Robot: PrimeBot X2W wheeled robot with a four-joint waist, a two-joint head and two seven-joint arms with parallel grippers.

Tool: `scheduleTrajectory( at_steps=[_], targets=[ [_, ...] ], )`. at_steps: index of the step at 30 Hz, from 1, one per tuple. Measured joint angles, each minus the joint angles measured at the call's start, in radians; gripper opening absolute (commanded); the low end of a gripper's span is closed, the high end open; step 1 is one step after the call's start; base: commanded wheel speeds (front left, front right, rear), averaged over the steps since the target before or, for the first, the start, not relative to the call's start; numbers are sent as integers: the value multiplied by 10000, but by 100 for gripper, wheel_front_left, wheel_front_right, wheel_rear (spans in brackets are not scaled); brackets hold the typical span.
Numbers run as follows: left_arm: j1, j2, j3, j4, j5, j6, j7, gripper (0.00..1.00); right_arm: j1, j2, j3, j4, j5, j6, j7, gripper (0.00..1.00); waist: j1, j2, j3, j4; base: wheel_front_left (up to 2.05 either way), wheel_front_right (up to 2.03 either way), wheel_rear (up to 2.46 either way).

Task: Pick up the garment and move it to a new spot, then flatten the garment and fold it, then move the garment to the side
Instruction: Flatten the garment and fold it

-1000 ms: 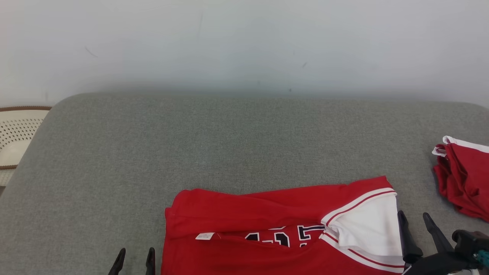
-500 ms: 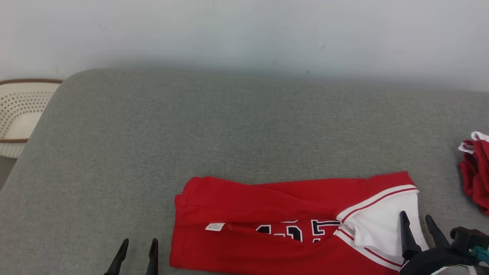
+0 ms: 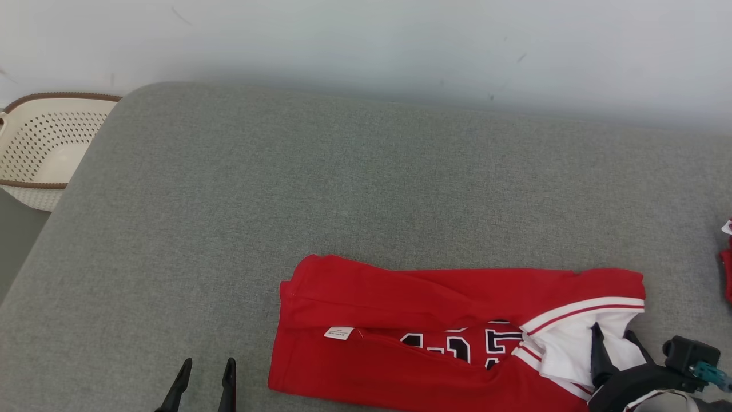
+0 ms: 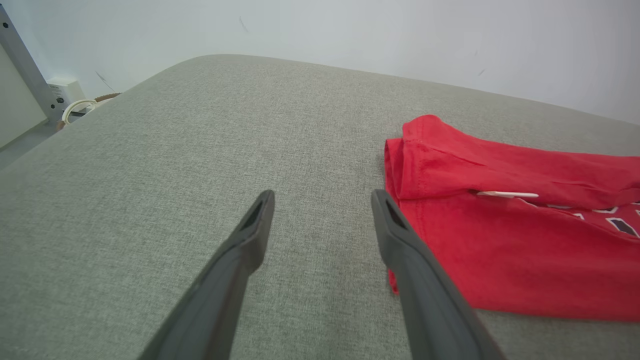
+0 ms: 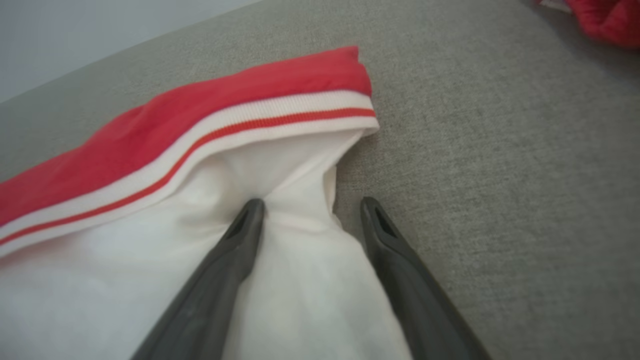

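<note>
Garment [image 3: 429, 303] lies folded on the grey cushion [image 3: 286, 200], at the near edge and toward my right. It is red, with a white panel and striped trim at its right end, and dark numerals peek out of the fold. A small white label [image 3: 338, 332] sits near its left end. My left gripper [image 3: 208, 363] is over bare cushion just beside the garment's left edge, fingers apart and holding nothing. From the left wrist, that gripper [image 4: 324, 196] has the garment [image 4: 500, 240] off to one side of it. My right gripper [image 3: 612, 332] is at the white end, fingers spread wide. From its wrist, the gripper [image 5: 312, 202] has one finger on the white fabric of the garment [image 5: 150, 280] and the other by the garment's edge, a ridge of cloth between them, not clamped. A basket [image 3: 46, 149] stands off the cushion's far left corner. Another red cloth [image 3: 727, 269] lies at the right edge, well apart.
</note>
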Motion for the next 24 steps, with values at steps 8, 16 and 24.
scheduleTrajectory(
  at_steps=[8, 16, 24],
  targets=[
    [-4, -2, -25, 50, 0, -48, 0, 100, -330, -305, 1689, 63, 1327, -2, 6, 21, 0, 0, -27, -54, 0, 0, 0],
    [13, -4, -38, 63, 2, -171, 0, 100, -534, -428, 1816, 240, 1772, 86, 109, 0, 0, 3, -211, -127, 0, 0, 0],
    [186, -4, -38, 33, 6, -199, 0, 100, -256, -742, 276, -322, 1011, 84, 157, 0, 1, 3, -409, -306, 0, 0, 0]
  ],
)
